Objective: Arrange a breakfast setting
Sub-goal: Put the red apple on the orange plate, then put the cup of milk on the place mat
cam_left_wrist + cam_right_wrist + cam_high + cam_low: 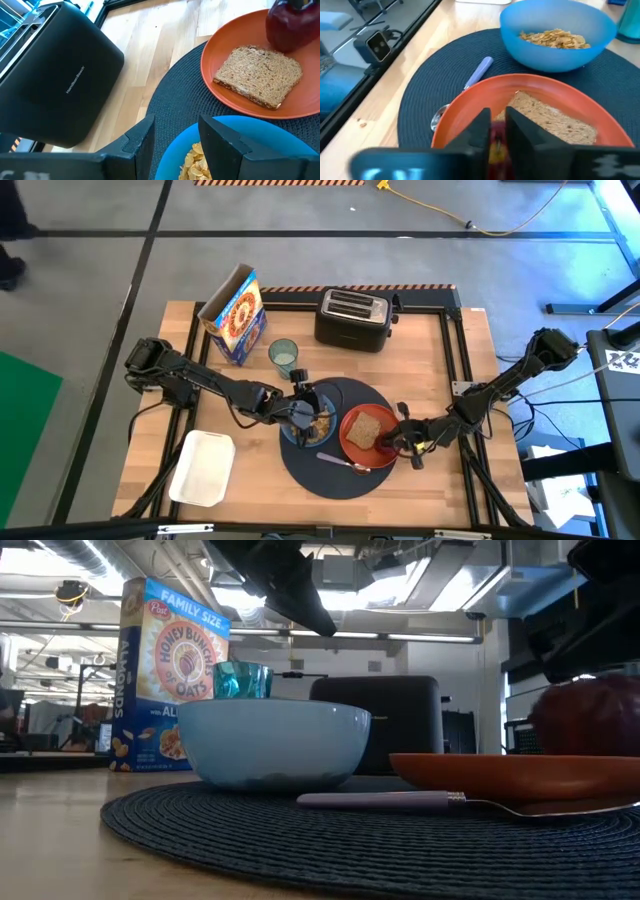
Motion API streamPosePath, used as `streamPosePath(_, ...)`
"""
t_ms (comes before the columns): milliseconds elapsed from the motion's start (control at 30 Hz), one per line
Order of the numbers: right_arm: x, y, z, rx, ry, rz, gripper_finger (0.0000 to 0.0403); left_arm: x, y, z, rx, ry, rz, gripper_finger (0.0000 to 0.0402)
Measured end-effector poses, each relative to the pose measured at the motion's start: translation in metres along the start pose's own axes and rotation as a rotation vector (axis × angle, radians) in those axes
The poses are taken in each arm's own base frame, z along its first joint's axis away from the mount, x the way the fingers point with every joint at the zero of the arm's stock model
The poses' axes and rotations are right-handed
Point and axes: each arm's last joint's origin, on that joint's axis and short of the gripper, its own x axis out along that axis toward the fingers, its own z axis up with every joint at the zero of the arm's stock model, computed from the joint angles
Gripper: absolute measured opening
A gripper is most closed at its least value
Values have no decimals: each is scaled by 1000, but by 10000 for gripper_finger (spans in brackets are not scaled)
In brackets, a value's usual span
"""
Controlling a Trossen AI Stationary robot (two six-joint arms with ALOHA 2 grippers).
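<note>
A round dark mat [330,470] is seen at lower centre of the overhead frame. On it, a blue bowl [300,430] of cereal is set left of an orange-red plate [350,448] carrying a toast slice [364,431]. A metal spoon [343,462] lies just below the plate. The left gripper [303,402] is held partly open, empty, over the bowl. The right gripper [398,442] is open only slightly, at a red apple [287,25] at the plate's right edge.

Toast [366,429] on plate [350,442], bowl [296,430] left.
</note>
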Motion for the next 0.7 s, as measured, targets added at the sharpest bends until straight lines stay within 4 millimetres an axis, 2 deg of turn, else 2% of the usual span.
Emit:
streamPosePath(267, 0, 1, 4, 17, -37, 8, 188, 0, 1, 0, -49, -1, 27, 147)
streamPosePath(367, -1, 2, 10, 40, -93, 20, 226, 0, 2, -2, -71, 11, 46, 147)
streamPosePath(500, -5, 4, 31, 55, -205, -43, 246, 0, 5, -5, -162, 21, 145, 147)
streamPosePath(700, -8, -3, 54, -72, -296, -397, 239, -12, 26, -8, -319, 30, 294, 147)
